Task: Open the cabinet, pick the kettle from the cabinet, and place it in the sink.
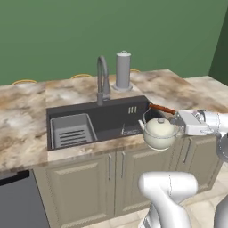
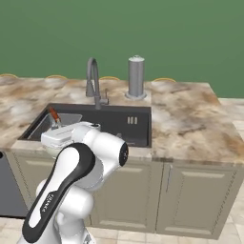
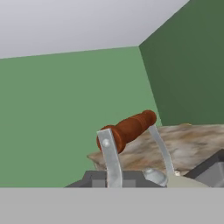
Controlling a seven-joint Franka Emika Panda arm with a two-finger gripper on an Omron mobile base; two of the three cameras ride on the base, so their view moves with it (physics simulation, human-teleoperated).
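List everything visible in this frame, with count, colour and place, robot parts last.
kettle: one, cream-white with red-brown wooden handle, tilted at the sink's right front edge.
sink: one, dark grey, set in the counter.
tray: one, light grey, ribbed, in the sink's left part.
faucet: one, grey, arched, behind the sink.
cylinder: one, tall, grey, on the counter beside the faucet.
counter: one, brown-beige marble.
low cabinets: beige, under the counter.
wall: green, behind the counter.
end effector: one, white, shut on kettle, right of the sink.
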